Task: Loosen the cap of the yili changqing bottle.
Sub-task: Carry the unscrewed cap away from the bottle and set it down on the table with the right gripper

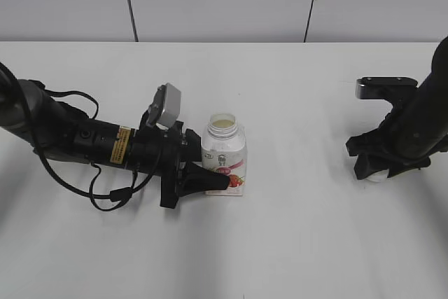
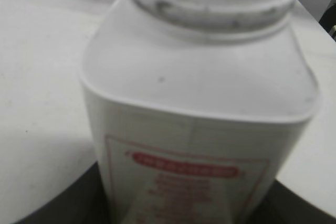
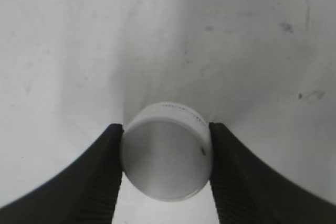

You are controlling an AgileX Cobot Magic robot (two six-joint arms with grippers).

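Exterior view gives you the yili changqing bottle standing upright near the middle of the white table, its wide neck open at the top with pale contents visible inside and the red-pink strawberry label facing you. The cap is off the bottle: in the right wrist view you see it pinched between the two dark fingers, one pad pressed on each side of its round white rim, just above the table surface. Your right gripper is therefore clamped on the cap, well apart from the bottle, over at the right side of the table. Your left gripper lies low along the table from the left and grasps the bottle's lower body, with a dark finger in front of the label's lower edge. In the left wrist view the bottle fills the frame, blurred, with bare threads on its neck and red print on its side.
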